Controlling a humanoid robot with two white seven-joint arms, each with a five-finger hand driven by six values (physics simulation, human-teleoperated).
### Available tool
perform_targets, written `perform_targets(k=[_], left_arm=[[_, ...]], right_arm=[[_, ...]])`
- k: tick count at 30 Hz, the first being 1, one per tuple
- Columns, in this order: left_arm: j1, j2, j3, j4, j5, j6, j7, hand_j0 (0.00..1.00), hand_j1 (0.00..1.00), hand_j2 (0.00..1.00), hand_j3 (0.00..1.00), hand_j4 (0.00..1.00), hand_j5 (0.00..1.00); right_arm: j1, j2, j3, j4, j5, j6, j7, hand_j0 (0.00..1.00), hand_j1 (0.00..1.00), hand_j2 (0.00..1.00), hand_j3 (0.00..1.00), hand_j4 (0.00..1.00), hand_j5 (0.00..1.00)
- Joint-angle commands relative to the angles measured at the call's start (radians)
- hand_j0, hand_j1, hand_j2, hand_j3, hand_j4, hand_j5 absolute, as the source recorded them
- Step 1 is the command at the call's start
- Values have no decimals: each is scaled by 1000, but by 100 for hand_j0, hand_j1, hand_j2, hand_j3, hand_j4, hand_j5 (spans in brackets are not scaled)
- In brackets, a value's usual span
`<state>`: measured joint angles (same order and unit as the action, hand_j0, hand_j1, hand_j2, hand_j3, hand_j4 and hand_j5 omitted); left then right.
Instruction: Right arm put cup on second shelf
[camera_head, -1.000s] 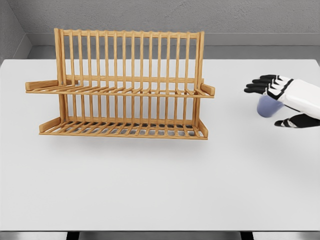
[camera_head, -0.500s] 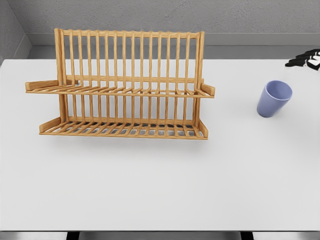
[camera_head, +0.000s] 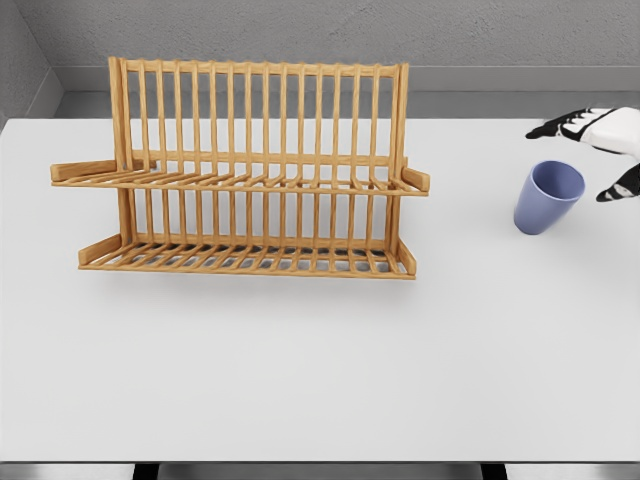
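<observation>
1. Head view: the blue cup (camera_head: 548, 197) stands on the white counter (camera_head: 320, 360), upright, at 3 o'clock of the wooden dish rack (camera_head: 245, 170), well apart from it.
2. The right robot hand (camera_head: 600, 150) hovers just beside the cup at 2 o'clock, fingers spread wide, holding nothing.

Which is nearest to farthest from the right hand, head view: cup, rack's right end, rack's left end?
From the right hand, open at the right edge:
1. Cup, just left of and below it.
2. Rack's right end, mid-table.
3. Rack's left end, far left.
</observation>
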<state>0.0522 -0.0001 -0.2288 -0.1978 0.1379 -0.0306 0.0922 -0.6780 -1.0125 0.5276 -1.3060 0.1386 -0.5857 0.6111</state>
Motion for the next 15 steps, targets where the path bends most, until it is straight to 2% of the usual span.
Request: perform_targets(k=[1, 4, 9, 15], left_arm=[[0, 0, 0, 0, 0, 0, 0, 100, 100, 100, 100, 100, 100], [0, 0, 0, 0, -1, 0, 0, 100, 100, 100, 100, 100, 100], [0, 0, 0, 0, 0, 0, 0, 100, 100, 100, 100, 100, 100], [0, 0, 0, 0, -1, 0, 0, 100, 100, 100, 100, 100, 100]], right_arm=[[0, 17, 31, 53, -4, 1, 0, 100, 100, 100, 100, 100, 100], [-3, 23, 49, 85, -2, 1, 0, 100, 100, 100, 100, 100, 100], [-66, 68, 114, 157, 4, 1, 0, 100, 100, 100, 100, 100, 100], [-84, 92, 129, 201, 22, 0, 0, 100, 100, 100, 100, 100, 100]])
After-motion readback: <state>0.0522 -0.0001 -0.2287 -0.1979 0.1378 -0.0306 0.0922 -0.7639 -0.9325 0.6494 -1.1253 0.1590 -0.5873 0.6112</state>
